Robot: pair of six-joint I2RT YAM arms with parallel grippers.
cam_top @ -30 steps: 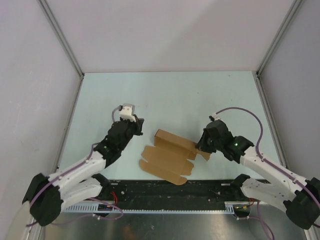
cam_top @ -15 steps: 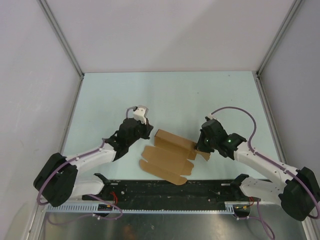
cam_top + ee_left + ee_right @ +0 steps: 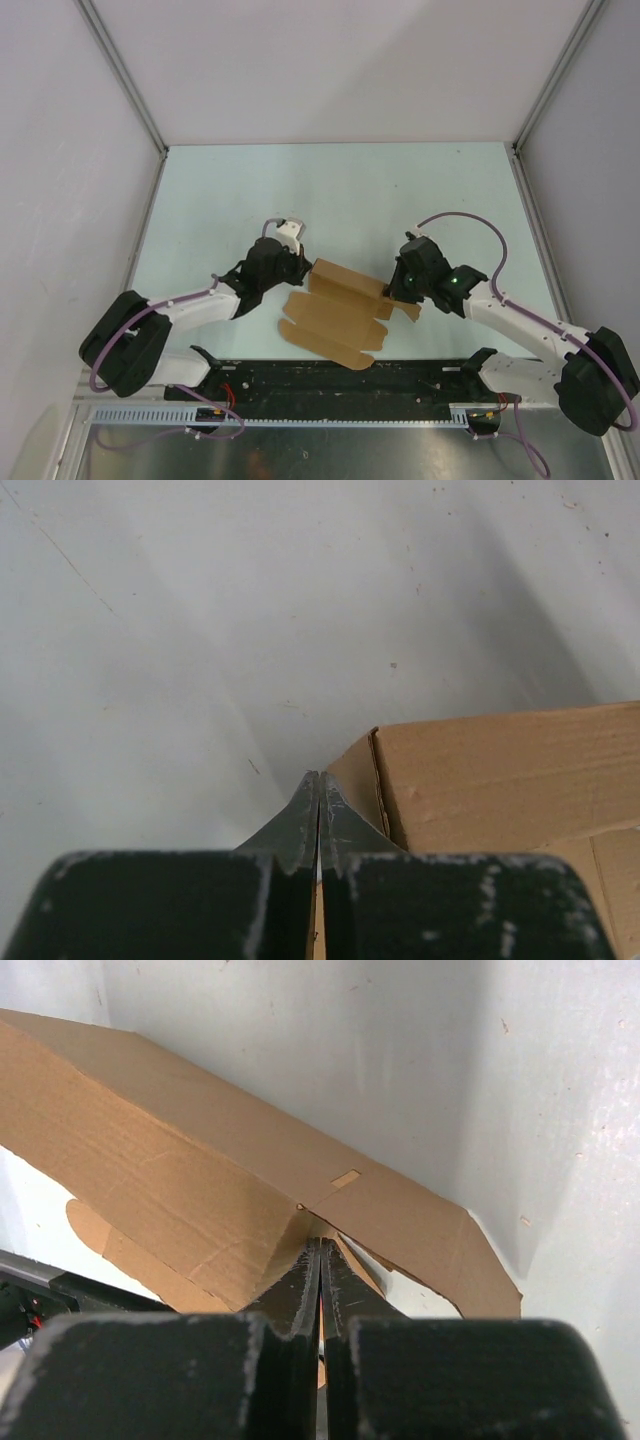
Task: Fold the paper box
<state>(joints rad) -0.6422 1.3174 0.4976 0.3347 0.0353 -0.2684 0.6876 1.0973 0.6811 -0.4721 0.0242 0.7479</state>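
Observation:
The paper box [image 3: 335, 312] is a brown die-cut cardboard sheet lying near the table's front middle, its far panel [image 3: 350, 279] folded up into a low ridge. My left gripper [image 3: 304, 270] is shut, its tips [image 3: 318, 776] at the left end of that raised panel [image 3: 500, 770], touching or nearly so. At the ridge's right end my right gripper [image 3: 391, 291] is shut too, its tips [image 3: 320, 1244] pushed into the crease under the raised panel [image 3: 150, 1150]. Neither gripper visibly holds cardboard.
The pale green table [image 3: 340, 190] is walled by white panels on three sides. A black rail with cabling [image 3: 330, 378] runs along the near edge just in front of the sheet's front flaps [image 3: 325, 342].
My left arm has swung right and forward, bringing its shut gripper to the box's left end. The right gripper has edged left into the box's right end. The sheet has barely moved.

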